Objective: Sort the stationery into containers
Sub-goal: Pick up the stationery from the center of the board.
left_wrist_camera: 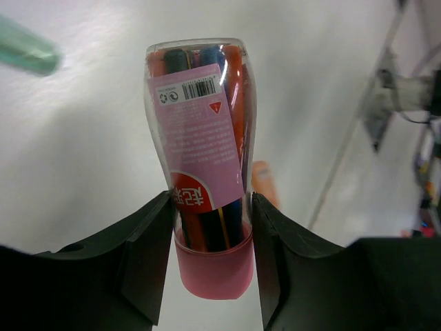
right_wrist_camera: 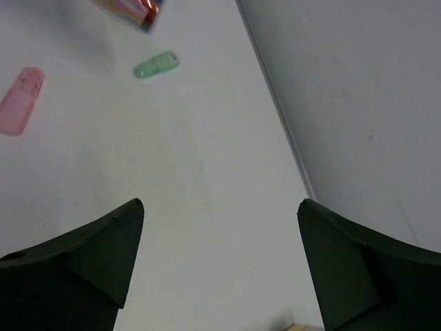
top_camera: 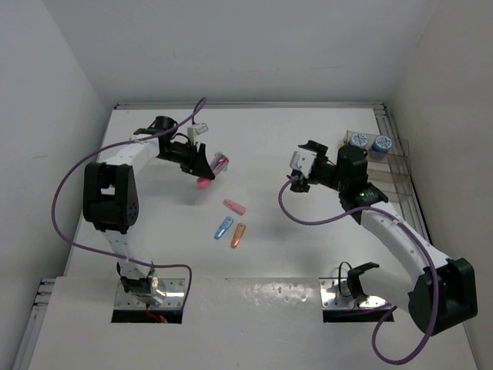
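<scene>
My left gripper [top_camera: 202,163] is shut on the pink-magenta marker stick [top_camera: 209,173], a clear tube of pens with a pink label and pink cap. In the left wrist view my gripper [left_wrist_camera: 212,214] clamps the stick [left_wrist_camera: 200,117] near its capped end, above the table. A pink capsule [top_camera: 234,206], a blue one [top_camera: 223,227] and an orange one [top_camera: 239,235] lie mid-table. A green capsule [right_wrist_camera: 156,65] lies near the stick. My right gripper [top_camera: 296,169] is open and empty [right_wrist_camera: 220,214]. Two blue-and-white rolls [top_camera: 358,139] [top_camera: 380,142] sit in the clear container [top_camera: 385,171] at far right.
White walls enclose the table on three sides, with a metal rail [top_camera: 397,154] along the right edge beside the container. The purple cables [top_camera: 308,217] loop over the table near both arms. The orange capsule [left_wrist_camera: 265,181] shows behind the held stick.
</scene>
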Motion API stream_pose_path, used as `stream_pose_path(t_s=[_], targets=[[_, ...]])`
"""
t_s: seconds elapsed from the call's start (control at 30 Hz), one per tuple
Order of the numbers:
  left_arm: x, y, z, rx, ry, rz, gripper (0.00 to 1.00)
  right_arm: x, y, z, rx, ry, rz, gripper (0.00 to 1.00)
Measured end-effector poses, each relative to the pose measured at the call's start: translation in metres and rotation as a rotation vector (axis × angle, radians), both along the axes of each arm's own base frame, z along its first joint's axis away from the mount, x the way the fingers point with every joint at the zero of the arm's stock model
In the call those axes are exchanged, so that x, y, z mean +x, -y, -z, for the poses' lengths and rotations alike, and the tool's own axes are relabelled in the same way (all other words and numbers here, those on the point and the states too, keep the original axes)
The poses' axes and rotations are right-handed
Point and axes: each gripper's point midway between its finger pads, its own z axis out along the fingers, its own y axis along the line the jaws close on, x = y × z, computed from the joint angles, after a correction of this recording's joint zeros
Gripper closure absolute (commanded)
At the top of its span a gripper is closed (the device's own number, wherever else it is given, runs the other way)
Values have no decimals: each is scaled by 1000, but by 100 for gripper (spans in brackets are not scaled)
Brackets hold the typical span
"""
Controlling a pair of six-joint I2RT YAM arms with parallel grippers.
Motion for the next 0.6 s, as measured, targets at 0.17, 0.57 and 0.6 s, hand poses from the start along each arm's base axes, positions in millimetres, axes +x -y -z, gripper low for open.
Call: stream_pose_path(t_s=[0.17,0.57,0.6], targets=[[-42,33,-56,-169,-18,116,100,-10,-45,-11,-14,169,-193,6],[-119,62,-72,-272,-120,232,100,-54,-124,1,-131,441,-566,5],[-121,63,-73,-272,-120,236,100,-56,-126,3,-142,451,-584,5]])
